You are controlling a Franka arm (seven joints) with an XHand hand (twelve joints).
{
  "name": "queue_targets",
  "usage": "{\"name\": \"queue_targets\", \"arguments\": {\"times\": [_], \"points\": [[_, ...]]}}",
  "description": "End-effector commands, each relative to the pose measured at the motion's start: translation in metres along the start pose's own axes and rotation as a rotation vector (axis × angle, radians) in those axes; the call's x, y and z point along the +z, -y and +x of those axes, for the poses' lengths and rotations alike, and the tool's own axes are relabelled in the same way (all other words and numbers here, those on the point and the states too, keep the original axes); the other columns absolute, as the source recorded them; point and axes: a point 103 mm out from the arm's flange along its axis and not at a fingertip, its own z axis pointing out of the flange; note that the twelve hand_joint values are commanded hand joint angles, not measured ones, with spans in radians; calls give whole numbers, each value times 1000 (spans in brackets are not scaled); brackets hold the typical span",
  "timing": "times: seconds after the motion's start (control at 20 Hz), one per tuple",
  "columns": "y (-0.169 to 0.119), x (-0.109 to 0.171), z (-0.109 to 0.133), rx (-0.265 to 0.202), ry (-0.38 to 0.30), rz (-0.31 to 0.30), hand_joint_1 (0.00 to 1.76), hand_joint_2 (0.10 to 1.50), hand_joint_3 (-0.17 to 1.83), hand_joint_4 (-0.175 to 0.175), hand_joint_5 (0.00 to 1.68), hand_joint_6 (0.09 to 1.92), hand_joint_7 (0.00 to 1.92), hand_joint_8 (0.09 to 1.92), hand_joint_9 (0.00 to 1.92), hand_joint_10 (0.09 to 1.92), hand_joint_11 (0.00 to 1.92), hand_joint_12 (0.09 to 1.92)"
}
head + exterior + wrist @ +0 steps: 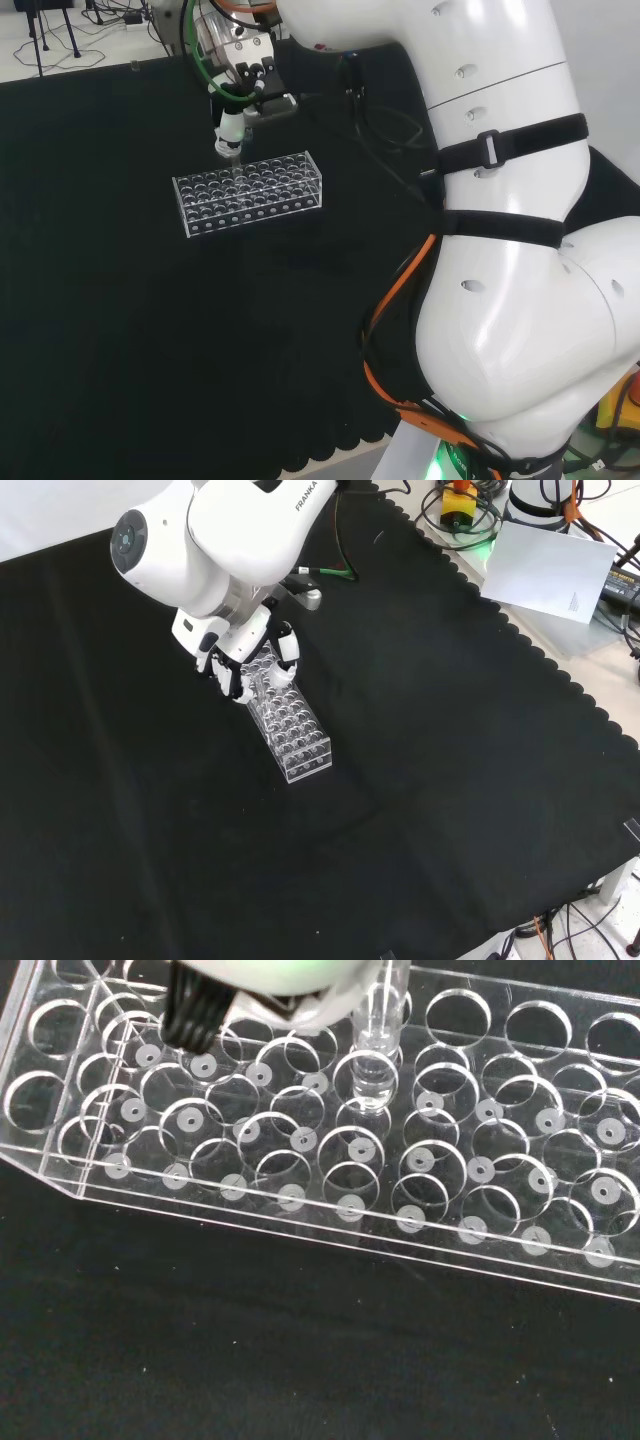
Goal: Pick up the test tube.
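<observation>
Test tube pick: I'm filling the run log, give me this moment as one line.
stage: at rack | hand: over clear test tube rack end | test tube: upright in rack hole | grasp: cannot tell | cloth: black

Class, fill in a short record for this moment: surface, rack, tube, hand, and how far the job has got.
surface: black cloth
rack: clear rack with many round holes, lying on the cloth
tube: clear test tube standing in a hole of the rack
hand: hand over one end of the rack, fingers curled near the tube
stage: tube not yet lifted out
</observation>
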Motion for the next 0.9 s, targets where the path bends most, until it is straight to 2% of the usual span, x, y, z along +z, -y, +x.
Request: {"name": "queue_targets", "arguments": {"times": [0.05, 0.3, 0.4, 0.5, 0.6, 0.7, 0.9], "points": [[0, 5, 1, -4, -15, -5, 1064, 638, 761, -175, 669, 961, 961, 974, 816, 820, 373, 1448], [1, 5, -1, 9, 8, -33, 1114, 636, 767, -175, 799, 921, 1095, 936, 951, 743, 445, 1412], [2, 3, 0, 18, 31, -62, 1189, 792, 530, -175, 962, 930, 1134, 913, 1035, 719, 496, 1390], [3, 1, 2, 24, 36, -81, 1258, 846, 417, -175, 1056, 875, 1141, 874, 1104, 705, 553, 1347], [3, -1, 4, 29, 31, -114, 1286, 794, 488, -175, 1115, 833, 1176, 838, 1166, 710, 604, 1311], [4, -4, 5, 29, 25, -147, 1368, 770, 502, -175, 1131, 815, 1228, 899, 1158, 651, 662, 1276], [4, -10, 7, 24, 9, -191, 1420, 697, 564, -175, 1217, 686, 1313, 840, 1267, 434, 773, 1223]]}}
